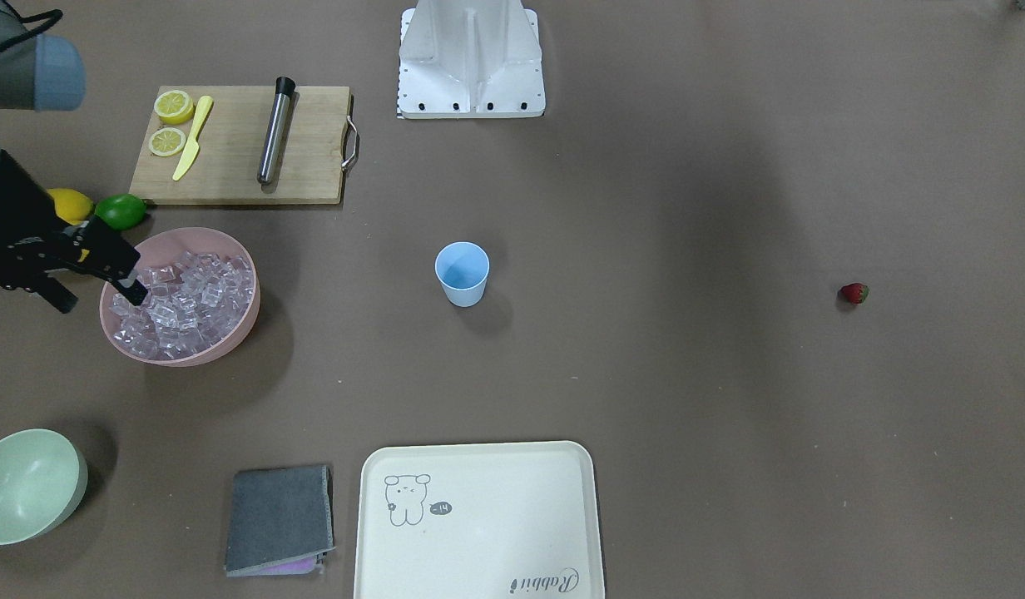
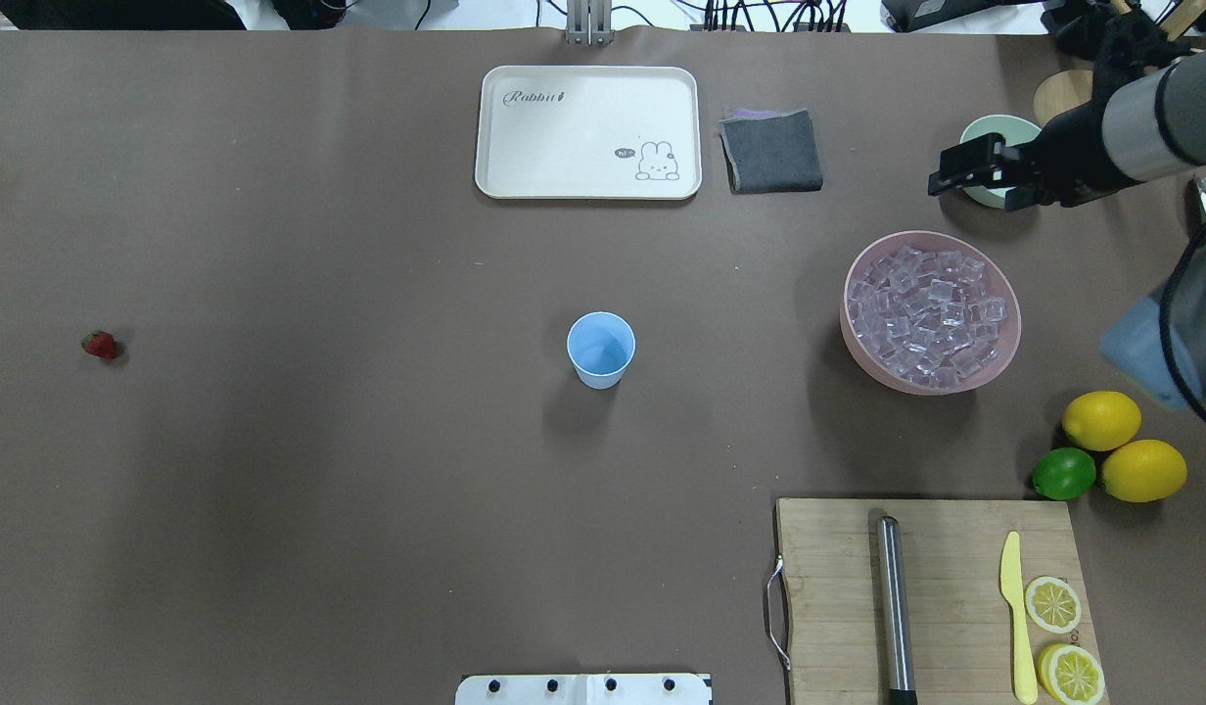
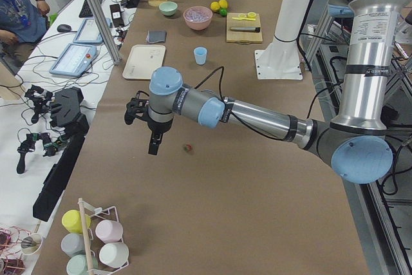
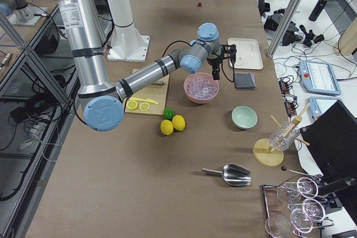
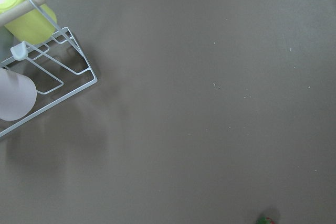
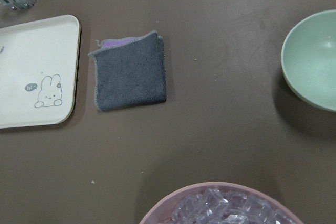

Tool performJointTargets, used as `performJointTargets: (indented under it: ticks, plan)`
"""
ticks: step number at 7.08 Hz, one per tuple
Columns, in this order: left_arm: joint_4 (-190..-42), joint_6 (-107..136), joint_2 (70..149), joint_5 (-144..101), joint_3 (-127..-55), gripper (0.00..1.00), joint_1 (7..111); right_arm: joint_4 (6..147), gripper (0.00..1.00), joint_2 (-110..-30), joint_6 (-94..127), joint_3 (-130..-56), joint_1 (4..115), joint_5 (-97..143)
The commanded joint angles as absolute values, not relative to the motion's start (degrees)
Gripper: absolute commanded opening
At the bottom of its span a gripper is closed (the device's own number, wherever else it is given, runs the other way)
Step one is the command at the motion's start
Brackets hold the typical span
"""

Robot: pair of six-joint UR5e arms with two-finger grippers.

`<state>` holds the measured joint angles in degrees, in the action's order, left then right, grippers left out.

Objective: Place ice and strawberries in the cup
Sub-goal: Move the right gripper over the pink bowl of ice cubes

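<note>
Two grippers are well apart. The right gripper [image 1: 101, 299] hangs over the rim of the pink bowl [image 1: 248, 316], jaws spread and gripping nothing, with one finger above the ice [image 1: 188, 301] heaped inside. The cup [image 1: 462, 273] stands upright in the middle of the tabletop [image 1: 687, 391], well apart from the bowl. The strawberry [image 1: 854, 293] lies alone far to the robot's left. The left gripper [image 3: 154, 145] hangs near it; it is open.

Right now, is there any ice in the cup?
No, in the overhead view the cup is bare blue inside, and the ice sits piled in the pink bowl.
</note>
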<state>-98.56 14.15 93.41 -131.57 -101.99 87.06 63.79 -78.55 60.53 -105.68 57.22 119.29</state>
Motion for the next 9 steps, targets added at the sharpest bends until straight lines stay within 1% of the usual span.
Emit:
performJointTargets:
  ticks: [1,3,5,6,7,8,9]
  plan:
    - [-98.61,14.15,93.78,-131.57,-101.69,0.98,86.92,62.58,1.0,-80.49,62.23,-105.2,51.87,113.47]
    - [-98.53,14.15,94.39,-131.4,-101.34,0.98,86.75,62.75,0.99,-80.68,62.05,-102.59,49.06,110.59]
    - [-98.53,14.15,94.74,-130.35,-101.34,0.98,86.66,62.75,0.96,-80.68,61.79,-101.6,48.6,110.04]
    - [-98.44,14.15,95.09,-130.34,-101.34,0.98,86.57,62.84,0.88,-80.77,61.7,-101.25,48.52,109.95]
    - [-98.44,14.15,95.1,-130.34,-101.25,0.98,86.57,62.75,0.87,-81.29,61.7,-101.25,48.17,109.6]
    - [-98.44,14.15,95.18,-130.25,-101.25,0.98,86.57,62.75,0.79,-81.82,61.79,-101.25,47.38,108.47]
    - [-98.44,14.15,95.62,-130.25,-100.73,0.98,86.57,62.75,0.57,-81.83,61.79,-101.16,46.59,107.76]
